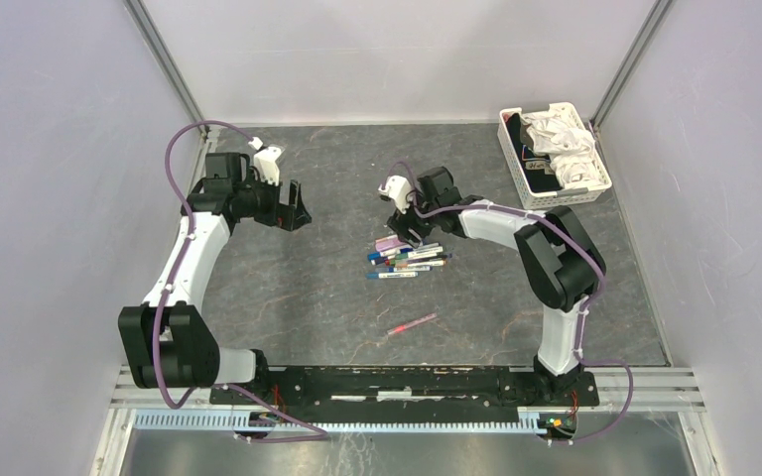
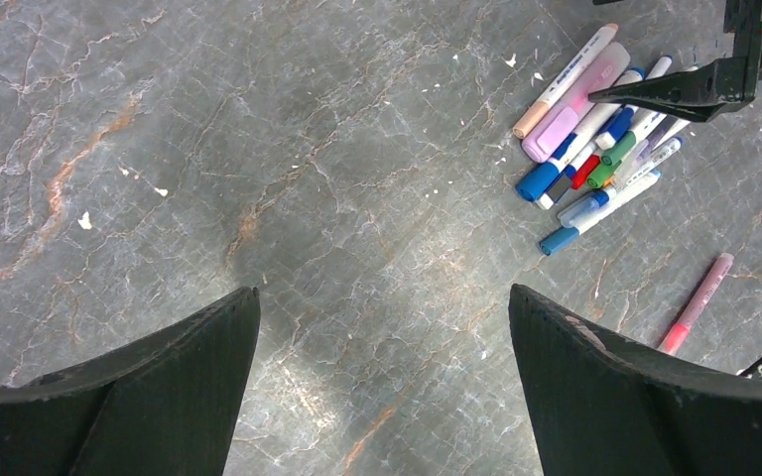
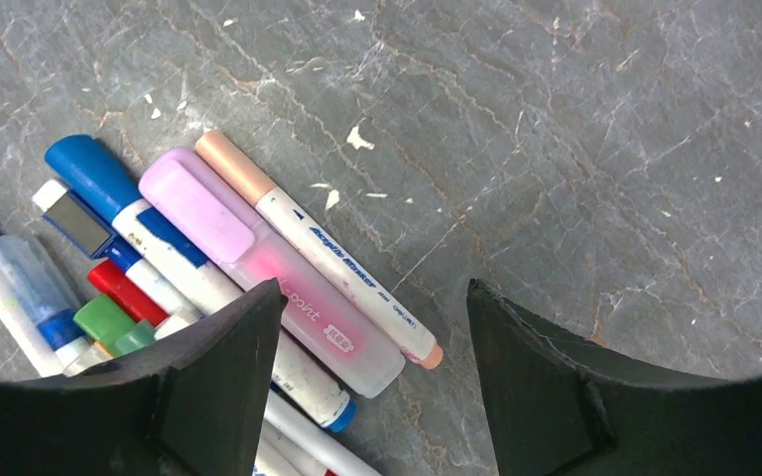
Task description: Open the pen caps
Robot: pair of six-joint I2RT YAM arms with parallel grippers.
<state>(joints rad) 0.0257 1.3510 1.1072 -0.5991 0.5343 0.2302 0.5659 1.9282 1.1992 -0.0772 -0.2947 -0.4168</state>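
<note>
A pile of pens lies mid-table with their caps on. In the right wrist view I see a peach cap, a lilac-pink cap, a blue cap, a red cap and a green cap. My right gripper hangs open just over the pile's edge. The tail ends of the peach-capped pen and the pink highlighter lie below the gap between its fingers, and it grips nothing. My left gripper is wide open over bare table, left of the pile.
A single pink pen lies apart, nearer the arm bases, also seen in the left wrist view as a pink pen. A white slotted basket holding crumpled cloth stands at the back right. Walls enclose the table on three sides.
</note>
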